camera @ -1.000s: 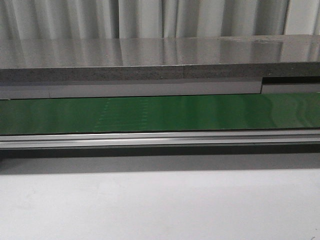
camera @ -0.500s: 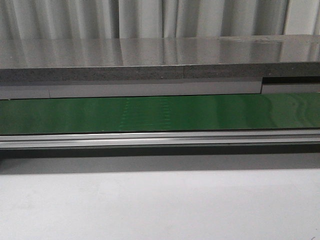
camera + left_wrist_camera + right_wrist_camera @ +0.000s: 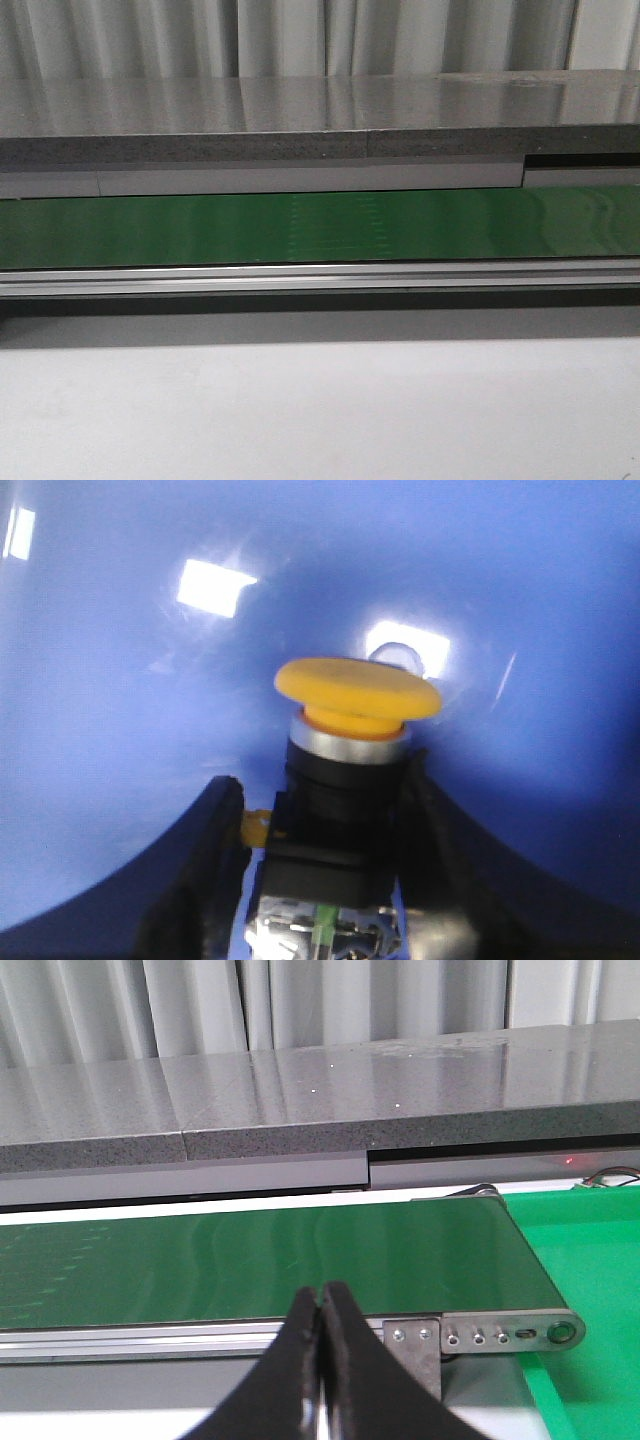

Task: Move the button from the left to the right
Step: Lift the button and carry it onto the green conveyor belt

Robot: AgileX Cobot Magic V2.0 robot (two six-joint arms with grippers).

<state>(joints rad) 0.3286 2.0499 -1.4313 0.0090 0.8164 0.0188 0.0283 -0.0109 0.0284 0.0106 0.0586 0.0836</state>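
Note:
The button (image 3: 352, 742) shows only in the left wrist view: a round yellow-orange cap on a silver ring and a black blocky body, with a green mark at its base. My left gripper (image 3: 322, 780) has a black finger (image 3: 205, 870) on each side of that black body and is shut on it, the cap pointing away from the wrist. A glossy blue surface (image 3: 120, 730) fills the view behind it. My right gripper (image 3: 322, 1295) is shut on nothing, hanging just before the conveyor's near rail. Neither gripper nor the button appears in the front view.
A green conveyor belt (image 3: 320, 228) runs across the front view behind an aluminium rail (image 3: 320, 278), with a grey stone-like ledge (image 3: 300, 120) beyond it. The belt's right end roller (image 3: 520, 1332) borders a green bin (image 3: 590, 1260). White tabletop (image 3: 320, 410) lies nearest.
A faint dotted pattern on the green belt has drifted rightward across the front view. Nothing else differs there.

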